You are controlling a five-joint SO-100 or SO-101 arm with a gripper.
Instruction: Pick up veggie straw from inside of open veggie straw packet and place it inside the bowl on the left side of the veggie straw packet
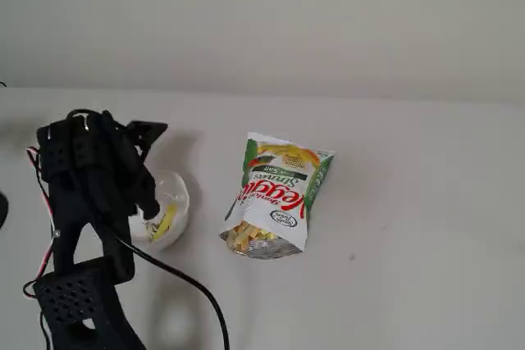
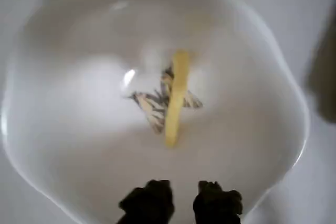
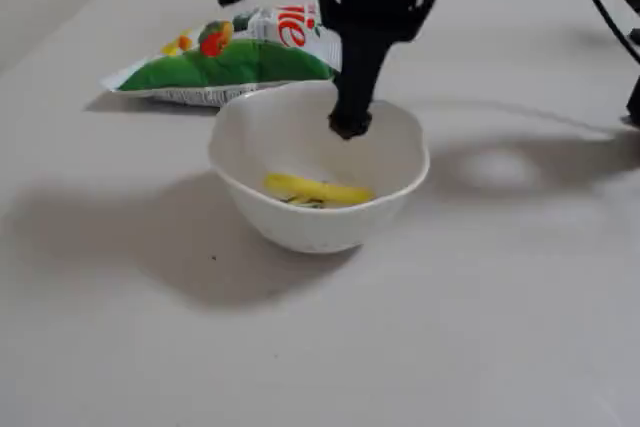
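Note:
The white bowl has a wavy rim and a small dark drawing inside. A bright yellow veggie straw lies loose across that drawing on the bowl's bottom; it also shows in both fixed views. My black gripper hangs just over the bowl's inside near its rim, empty, with a narrow gap between the fingertips, apart from the straw. The veggie straw packet lies flat to the right of the bowl in a fixed view, its torn silvery end showing pale straws.
The arm's black base and cables fill the lower left of a fixed view. The packet lies just behind the bowl in a fixed view. The table is plain white.

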